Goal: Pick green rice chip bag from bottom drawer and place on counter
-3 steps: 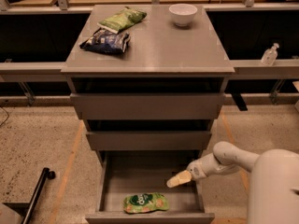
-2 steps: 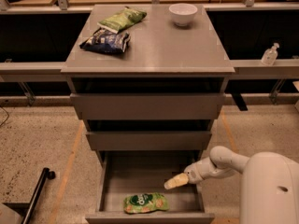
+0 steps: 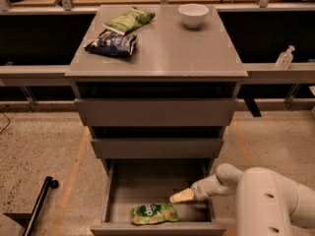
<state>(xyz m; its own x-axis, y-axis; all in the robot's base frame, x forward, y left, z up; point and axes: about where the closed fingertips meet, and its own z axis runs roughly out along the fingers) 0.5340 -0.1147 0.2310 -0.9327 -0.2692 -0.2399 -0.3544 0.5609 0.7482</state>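
The bottom drawer [image 3: 156, 228] is pulled out. The green rice chip bag [image 3: 154, 213] lies flat inside it, near the front. The gripper [image 3: 181, 196] is down in the drawer too, just above and to the right of the bag, not touching it. I cannot tell if it is squeezed tight or loose. It holds nothing. On the counter [image 3: 172, 53] sit a pale green bag [image 3: 130, 20], a dark blue bag [image 3: 111, 43] and a white bowl [image 3: 193, 14].
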